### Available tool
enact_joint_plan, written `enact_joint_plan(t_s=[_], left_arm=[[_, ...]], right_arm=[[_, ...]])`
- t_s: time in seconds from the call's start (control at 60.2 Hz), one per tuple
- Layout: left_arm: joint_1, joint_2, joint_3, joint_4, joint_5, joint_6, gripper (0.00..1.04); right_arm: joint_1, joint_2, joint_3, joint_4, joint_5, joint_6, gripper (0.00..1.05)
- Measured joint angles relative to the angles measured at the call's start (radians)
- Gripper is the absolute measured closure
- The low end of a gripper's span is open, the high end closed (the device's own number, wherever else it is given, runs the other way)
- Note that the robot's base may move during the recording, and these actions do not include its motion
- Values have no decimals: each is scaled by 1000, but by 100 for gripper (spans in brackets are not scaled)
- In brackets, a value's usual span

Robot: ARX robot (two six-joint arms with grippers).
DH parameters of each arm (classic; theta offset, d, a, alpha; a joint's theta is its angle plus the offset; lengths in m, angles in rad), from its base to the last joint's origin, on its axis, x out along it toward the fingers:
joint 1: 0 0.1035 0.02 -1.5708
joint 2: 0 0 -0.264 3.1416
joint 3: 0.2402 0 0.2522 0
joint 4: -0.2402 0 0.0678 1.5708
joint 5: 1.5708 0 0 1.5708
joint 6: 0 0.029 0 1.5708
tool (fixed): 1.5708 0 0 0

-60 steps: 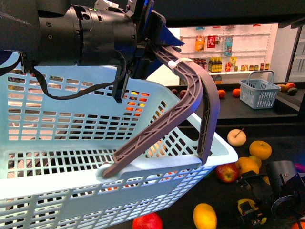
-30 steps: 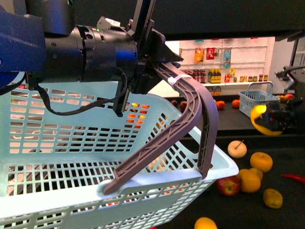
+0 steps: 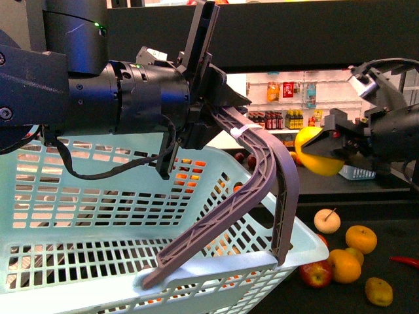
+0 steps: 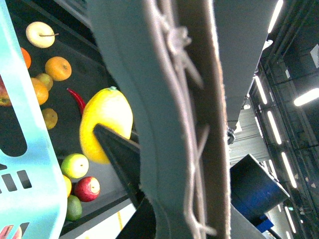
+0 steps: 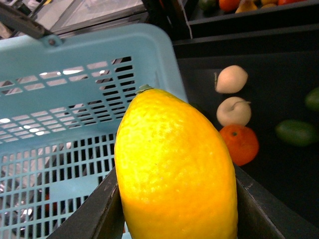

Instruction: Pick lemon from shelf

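1. The right gripper (image 3: 325, 156) has its two dark fingers (image 5: 97, 214) pinching the lemon (image 3: 314, 152) from either side.
2. The lemon is held in the air, off the shelf (image 3: 393, 204). It is above the loose fruit on the dark tray and just beside the near corner of the basket (image 3: 98, 216).
3. The left gripper (image 3: 219, 116) is clamped on the grey handle (image 3: 265, 173), from which the pale blue basket hangs tilted.
4. On the tray lie an orange (image 3: 361, 239), a red apple (image 3: 316, 275) and a red chilli (image 3: 404, 261).

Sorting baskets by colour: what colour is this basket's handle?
Greyish-purple handle; clearest in the front view.
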Motion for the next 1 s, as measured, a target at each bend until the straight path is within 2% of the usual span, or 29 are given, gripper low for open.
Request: enact_joint_plan(t_s=[0.449, 0.781, 0.881, 0.997], left_arm=[[0, 0, 0, 0, 0, 0, 98], [0, 0, 0, 0, 0, 0, 98], [0, 1, 0, -1, 3, -2, 98], [0, 1, 0, -1, 0, -1, 98]], right_arm=[[102, 27, -47, 48, 25, 28, 55], [101, 35, -55, 70, 2, 30, 7], [84, 34, -50, 73, 6, 33, 8], [-34, 32, -13, 107, 63, 17, 7]])
